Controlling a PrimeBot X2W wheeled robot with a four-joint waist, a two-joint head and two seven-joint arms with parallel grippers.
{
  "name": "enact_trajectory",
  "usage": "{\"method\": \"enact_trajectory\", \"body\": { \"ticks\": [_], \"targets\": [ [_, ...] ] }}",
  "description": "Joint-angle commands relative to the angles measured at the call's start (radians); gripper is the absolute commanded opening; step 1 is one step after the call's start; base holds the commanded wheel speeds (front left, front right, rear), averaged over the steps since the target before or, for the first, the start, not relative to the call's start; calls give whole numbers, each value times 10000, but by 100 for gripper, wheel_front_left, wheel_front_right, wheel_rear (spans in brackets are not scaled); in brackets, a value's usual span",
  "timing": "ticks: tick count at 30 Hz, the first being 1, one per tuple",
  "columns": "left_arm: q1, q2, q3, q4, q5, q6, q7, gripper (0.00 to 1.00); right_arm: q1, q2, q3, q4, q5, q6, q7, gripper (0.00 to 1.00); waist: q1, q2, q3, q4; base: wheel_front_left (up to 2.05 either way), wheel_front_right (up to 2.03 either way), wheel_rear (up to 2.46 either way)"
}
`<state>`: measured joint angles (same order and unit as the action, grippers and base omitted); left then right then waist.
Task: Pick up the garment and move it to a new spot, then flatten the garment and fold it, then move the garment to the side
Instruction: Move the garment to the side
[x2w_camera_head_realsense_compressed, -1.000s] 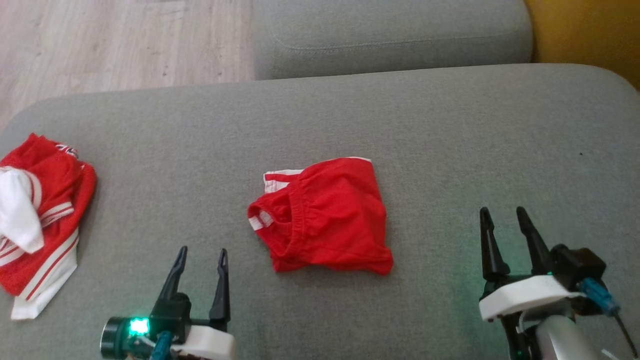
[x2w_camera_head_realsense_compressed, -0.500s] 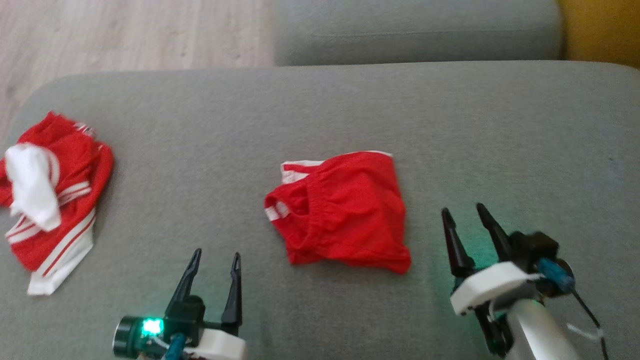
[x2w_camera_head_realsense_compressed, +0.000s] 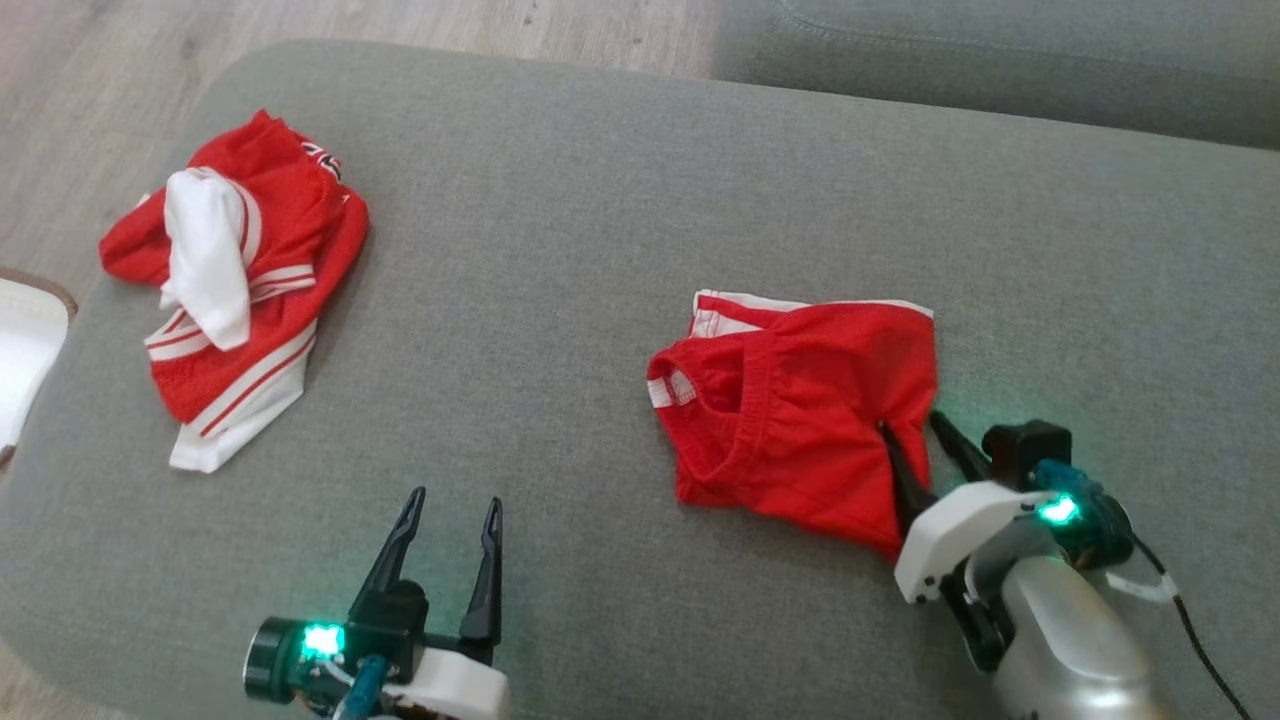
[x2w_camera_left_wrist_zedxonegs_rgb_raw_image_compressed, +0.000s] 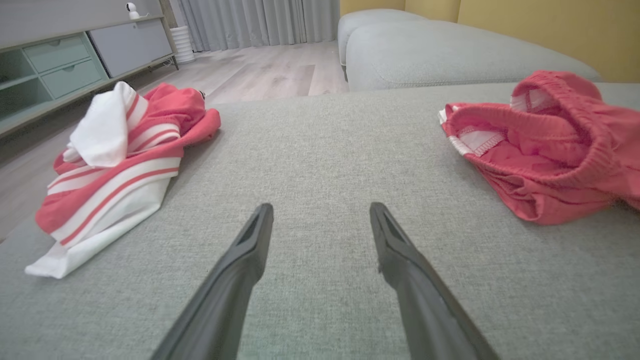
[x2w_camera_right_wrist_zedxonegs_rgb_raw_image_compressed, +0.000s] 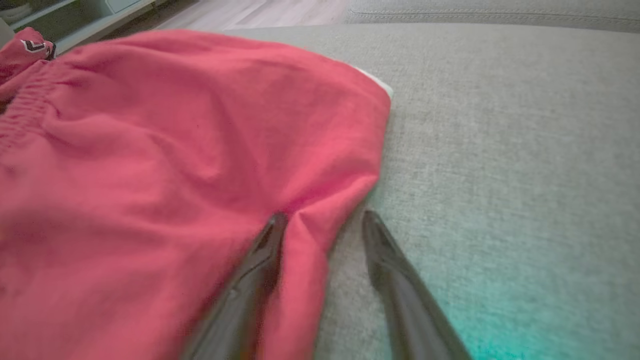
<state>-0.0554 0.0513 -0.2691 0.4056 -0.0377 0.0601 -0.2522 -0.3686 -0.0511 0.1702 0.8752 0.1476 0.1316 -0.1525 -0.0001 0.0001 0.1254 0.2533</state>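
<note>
A wide grey woven sofa cushion (x2w_camera_head_realsense_compressed: 600, 180) carried everything. Near its left end lay a crumpled red-and-white striped garment (x2w_camera_head_realsense_compressed: 240, 290). Right of the middle lay the red shorts (x2w_camera_head_realsense_compressed: 800, 420), soft and bunched, with a gathered elastic waistband and white trim. The right tool (x2w_camera_head_realsense_compressed: 908, 422), on a pale forearm (x2w_camera_head_realsense_compressed: 1070, 640) slanting in low, had its dark tapered fingers apart, straddling a fold at the shorts' right edge, one finger pressing the cloth. The left tool (x2w_camera_head_realsense_compressed: 455, 497) hovered spread wide over bare cushion, touching nothing.

Red white-trimmed shorts (x2w_camera_head_realsense_compressed: 800, 420) lie rumpled on the grey cushion (x2w_camera_head_realsense_compressed: 540, 300)
</note>
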Motion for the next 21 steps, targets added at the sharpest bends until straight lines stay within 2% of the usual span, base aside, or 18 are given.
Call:
{"method": "enact_trajectory", "body": {
  "ticks": [1,4,7,16,21],
  "targets": [
    [-220,3,251,-329,-109,57,-95,100,-219,9,233,88,35,-9,-15,0,1,-1,58,-110,0,0,0],
    [-224,1,286,-394,-117,38,-95,100,-362,9,205,220,275,-9,-432,0,1,-1,4,-596,0,0,0],
    [-259,-1,296,-444,-132,8,-95,100,-485,9,261,310,449,-9,-721,0,1,-1,-89,-1453,0,0,0],
    [-755,-7,-94,-533,-157,-228,-95,100,-533,9,570,286,814,-9,-1042,0,1,-1,-80,-5212,0,0,0],
    [-1158,-9,-636,-525,-225,-399,-95,100,-314,9,647,126,1124,-9,-1079,0,1,-1,69,-6703,0,0,0]
  ]
}}
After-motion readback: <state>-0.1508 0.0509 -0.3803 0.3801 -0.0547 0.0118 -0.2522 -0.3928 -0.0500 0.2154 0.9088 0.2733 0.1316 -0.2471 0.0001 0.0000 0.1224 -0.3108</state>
